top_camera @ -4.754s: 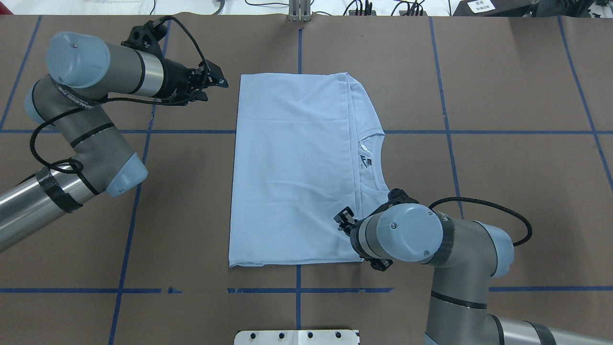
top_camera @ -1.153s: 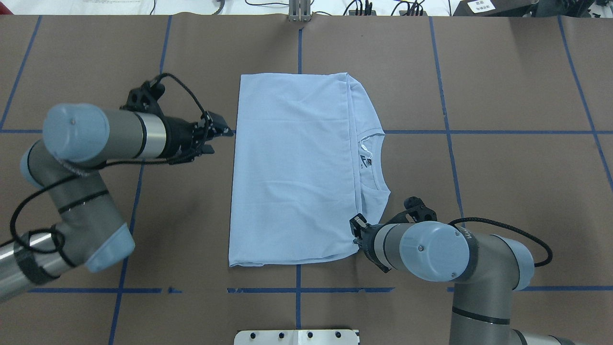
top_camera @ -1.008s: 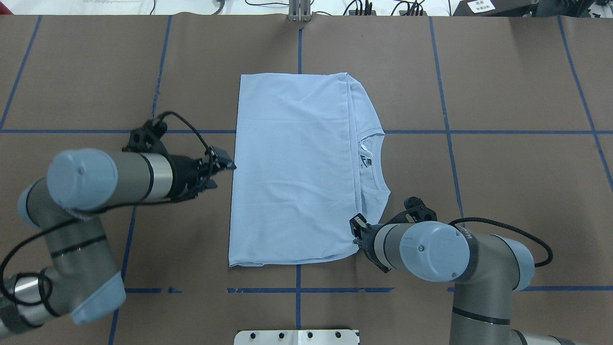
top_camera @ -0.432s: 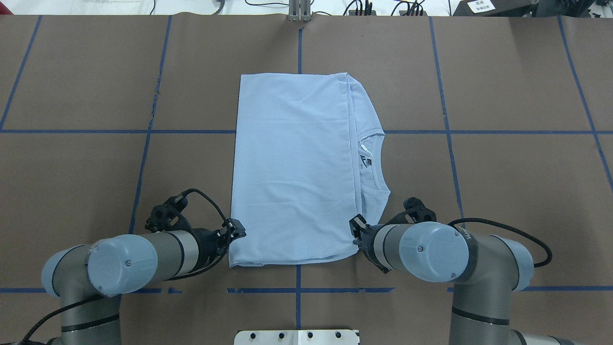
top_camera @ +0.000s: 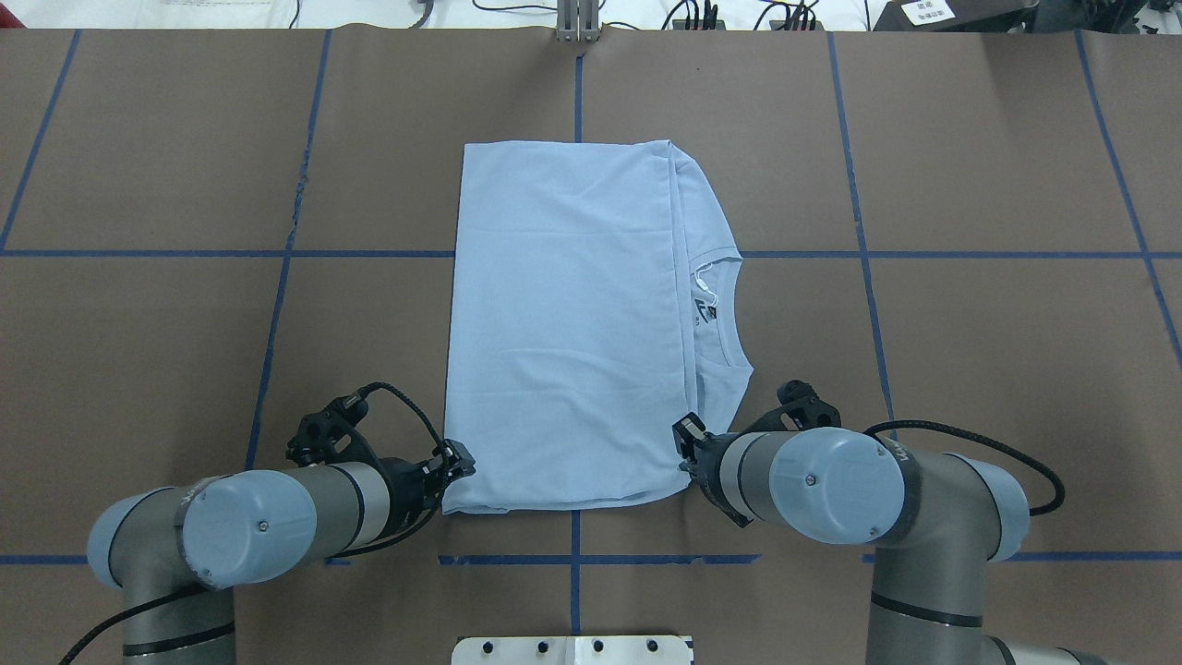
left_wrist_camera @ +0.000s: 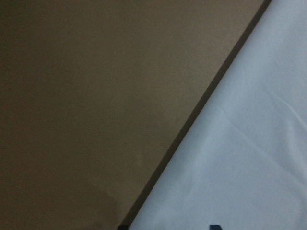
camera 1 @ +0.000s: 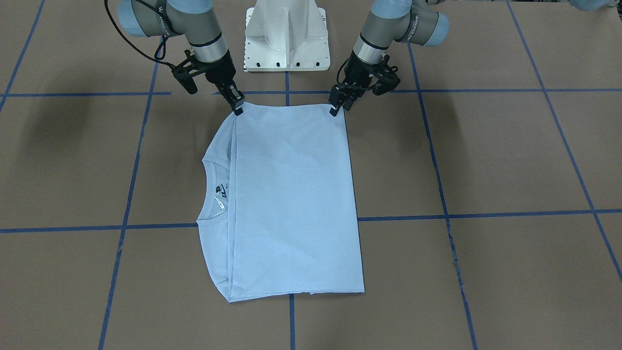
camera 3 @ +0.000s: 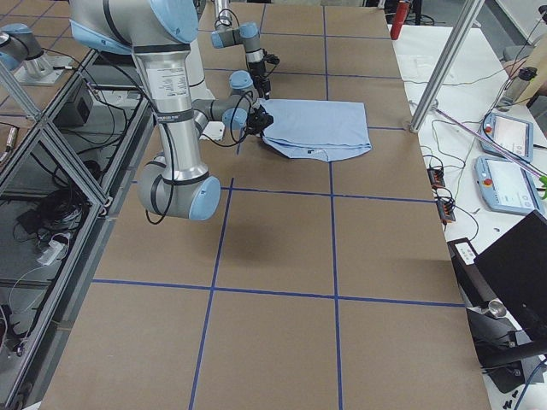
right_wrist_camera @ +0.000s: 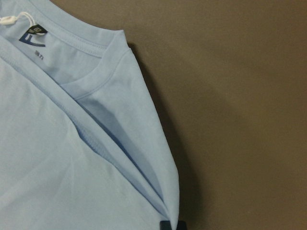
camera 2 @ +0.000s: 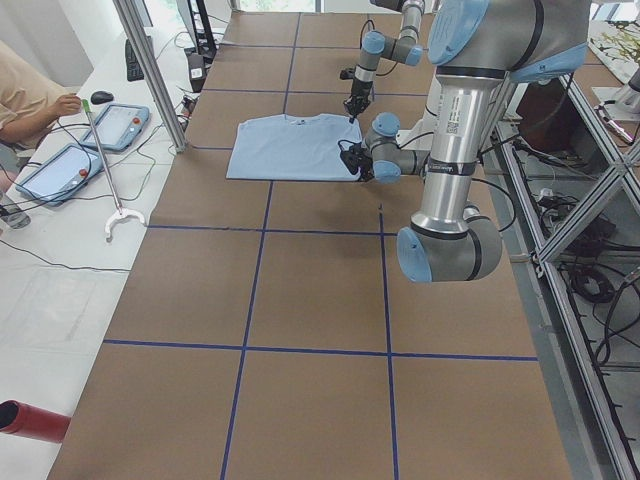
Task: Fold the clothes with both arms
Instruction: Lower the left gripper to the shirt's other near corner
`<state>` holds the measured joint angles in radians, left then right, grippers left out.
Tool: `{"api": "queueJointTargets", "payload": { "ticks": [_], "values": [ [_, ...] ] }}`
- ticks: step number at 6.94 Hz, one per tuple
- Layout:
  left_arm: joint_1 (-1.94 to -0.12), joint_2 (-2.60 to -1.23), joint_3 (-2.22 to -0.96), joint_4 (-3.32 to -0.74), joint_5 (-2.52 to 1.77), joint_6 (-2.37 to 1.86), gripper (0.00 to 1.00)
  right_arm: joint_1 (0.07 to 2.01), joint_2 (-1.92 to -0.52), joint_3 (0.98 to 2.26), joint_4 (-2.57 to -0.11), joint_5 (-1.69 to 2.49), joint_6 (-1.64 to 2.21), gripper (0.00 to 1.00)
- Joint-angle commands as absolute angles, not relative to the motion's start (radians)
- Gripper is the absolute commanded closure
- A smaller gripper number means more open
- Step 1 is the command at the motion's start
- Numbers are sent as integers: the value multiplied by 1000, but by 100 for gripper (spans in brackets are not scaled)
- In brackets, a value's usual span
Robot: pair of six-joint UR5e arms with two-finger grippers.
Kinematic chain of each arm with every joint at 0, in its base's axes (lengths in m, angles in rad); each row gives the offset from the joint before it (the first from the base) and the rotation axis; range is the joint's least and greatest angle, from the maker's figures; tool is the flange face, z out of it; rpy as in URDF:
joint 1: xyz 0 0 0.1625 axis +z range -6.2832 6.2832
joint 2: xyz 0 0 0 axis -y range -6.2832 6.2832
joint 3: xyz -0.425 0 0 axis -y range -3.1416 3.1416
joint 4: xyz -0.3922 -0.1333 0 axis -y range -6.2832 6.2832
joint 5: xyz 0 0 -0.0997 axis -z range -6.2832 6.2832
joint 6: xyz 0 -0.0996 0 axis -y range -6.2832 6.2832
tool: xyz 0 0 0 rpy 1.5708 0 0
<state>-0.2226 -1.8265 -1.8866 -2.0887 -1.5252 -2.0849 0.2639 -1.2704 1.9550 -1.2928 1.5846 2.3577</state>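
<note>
Shirt: the light blue shirt (top_camera: 563,323) lies flat in the middle of the brown table (top_camera: 970,323), folded into a long rectangle.
Collar: the collar (top_camera: 729,314) and white tag (top_camera: 704,274) peek out along the fold's right-hand edge.
Left gripper: the left gripper (top_camera: 454,462) is down at the near left corner, and look at that, fingertips (left_wrist_camera: 213,226) spread apart with cloth between them, nothing clamped.
Right gripper: the right gripper (top_camera: 685,443) is low at the near right corner, fingers pressed together, pinching the layered corner of the shirt.
Arms: both reach in from the robot's side, one at each near corner.
</note>
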Motion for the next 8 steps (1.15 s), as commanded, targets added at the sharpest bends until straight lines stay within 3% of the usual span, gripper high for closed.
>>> {"api": "queueJointTargets", "payload": {
  "ticks": [1, 2, 3, 4, 5, 8],
  "values": [
    [-195, -1829, -1894, -2023, -1526, -2101, 36, 264, -1270, 1956, -1292, 1585, 2358, 100],
    [-186, -1832, -1894, -2023, -1528, -2120, 41, 264, -1270, 1956, -1292, 1585, 2358, 100],
    [-186, -1832, -1899, -2023, -1528, -2121, 53, 264, -1270, 1956, -1292, 1585, 2358, 100],
    [-184, -1832, -1913, -2022, -1529, -2121, 92, 264, -1270, 1957, -1292, 1585, 2358, 100],
    [-184, -1832, -1920, -2022, -1531, -2121, 100, 264, -1270, 1957, -1292, 1583, 2358, 100],
    [-178, -1832, -1919, -2022, -1531, -2123, 100, 264, -1272, 1954, -1292, 1585, 2358, 100]
  ]
}}
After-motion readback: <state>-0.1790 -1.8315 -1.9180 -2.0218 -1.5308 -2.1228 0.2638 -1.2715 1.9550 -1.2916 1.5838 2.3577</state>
